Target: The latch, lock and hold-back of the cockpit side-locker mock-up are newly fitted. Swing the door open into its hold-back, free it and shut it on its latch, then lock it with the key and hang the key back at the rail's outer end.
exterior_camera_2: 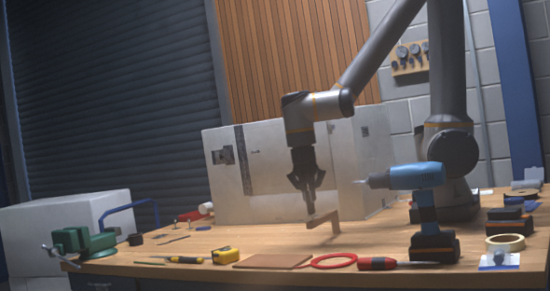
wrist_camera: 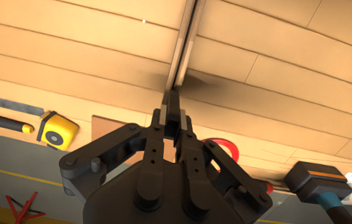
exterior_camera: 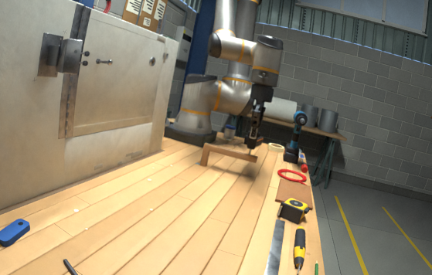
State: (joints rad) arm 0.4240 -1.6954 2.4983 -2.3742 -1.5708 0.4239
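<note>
My gripper [exterior_camera: 252, 145] [exterior_camera_2: 309, 210] [wrist_camera: 172, 107] hangs over the outer end of the wooden rail [exterior_camera: 229, 153] [exterior_camera_2: 323, 220] [wrist_camera: 181, 47], closed on a small dark key [wrist_camera: 173, 117]. The key points down at the rail's end. The locker mock-up [exterior_camera: 64, 89] [exterior_camera_2: 298, 168] stands at the back of the bench with its door [exterior_camera: 118, 73] shut. A knob [exterior_camera: 104, 61] and a round lock [exterior_camera: 152, 60] sit on the door. A steel bracket [exterior_camera: 62, 54] sits beside the hinge strip.
A cordless drill [exterior_camera: 295, 135] [exterior_camera_2: 422, 205] stands near the rail. A red ring [exterior_camera: 292, 175] [exterior_camera_2: 333, 260], a board, a tape measure [exterior_camera: 294, 208] [wrist_camera: 57, 130] and a screwdriver [exterior_camera: 299, 247] line the bench edge. A blue fob [exterior_camera: 12, 232] lies at the near corner.
</note>
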